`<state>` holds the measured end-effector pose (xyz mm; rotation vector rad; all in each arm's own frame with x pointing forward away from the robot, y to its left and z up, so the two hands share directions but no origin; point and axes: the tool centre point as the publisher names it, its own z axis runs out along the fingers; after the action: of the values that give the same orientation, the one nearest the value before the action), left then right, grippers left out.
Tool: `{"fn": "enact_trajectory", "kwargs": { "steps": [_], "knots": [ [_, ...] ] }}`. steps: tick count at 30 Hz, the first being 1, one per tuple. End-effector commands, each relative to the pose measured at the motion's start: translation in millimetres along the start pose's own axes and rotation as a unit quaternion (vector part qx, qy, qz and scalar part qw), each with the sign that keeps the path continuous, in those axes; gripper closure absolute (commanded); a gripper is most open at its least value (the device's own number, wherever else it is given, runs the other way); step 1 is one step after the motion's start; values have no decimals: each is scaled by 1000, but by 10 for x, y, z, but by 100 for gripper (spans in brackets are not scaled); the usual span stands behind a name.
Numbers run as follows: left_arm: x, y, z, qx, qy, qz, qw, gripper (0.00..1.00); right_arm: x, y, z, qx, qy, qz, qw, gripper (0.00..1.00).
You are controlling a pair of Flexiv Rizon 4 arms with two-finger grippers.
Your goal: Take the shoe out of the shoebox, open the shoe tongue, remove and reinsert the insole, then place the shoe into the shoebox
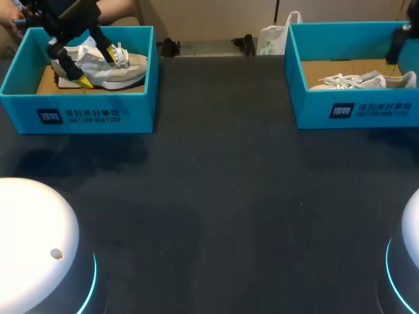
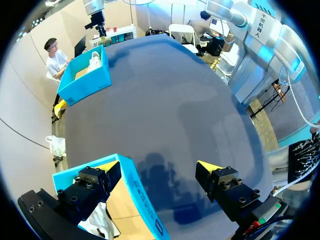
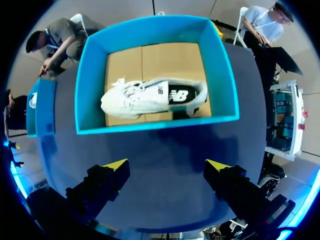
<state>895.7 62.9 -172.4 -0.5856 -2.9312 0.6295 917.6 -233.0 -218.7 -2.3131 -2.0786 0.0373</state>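
Note:
Two teal shoeboxes stand at the table's far edge. The left shoebox (image 1: 78, 111) holds a pale grey-white shoe (image 1: 108, 70). My left gripper (image 1: 103, 70) hangs open just above that shoe, one yellow tip near its heel and one near its laces. In the left wrist view this gripper (image 2: 159, 166) straddles the box's wall (image 2: 137, 197), with a bit of the shoe (image 2: 100, 222) beneath one finger. The right shoebox (image 3: 150, 124) holds a white shoe (image 3: 145, 96) standing upright. My right gripper (image 3: 167, 165) is open and empty, apart from the box.
The right shoebox (image 1: 353, 108) with its white shoe (image 1: 363, 81) sits at the back right, my right arm (image 1: 397, 42) over its far right corner. Dark bare tabletop (image 1: 216, 196) stretches between and in front of the boxes. Two white arm bases (image 1: 33, 242) flank the near edge.

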Motion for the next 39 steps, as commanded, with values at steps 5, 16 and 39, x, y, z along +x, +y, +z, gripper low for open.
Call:
{"fn": "enact_trajectory", "kwargs": {
  "steps": [5, 16, 39],
  "knots": [
    [3, 2, -3, -1, 0, 0, 1000, 0, 45, -210, 45, -21, 4, 15, 1000, 0],
    [-492, 652, -399, -51, 31, 114, 992, 0, 45, -210, 45, -21, 4, 15, 1000, 0],
    [-994, 1626, -634, -173, -20, 360, 917, 0, 45, -210, 45, -21, 4, 15, 1000, 0]
  ]
}}
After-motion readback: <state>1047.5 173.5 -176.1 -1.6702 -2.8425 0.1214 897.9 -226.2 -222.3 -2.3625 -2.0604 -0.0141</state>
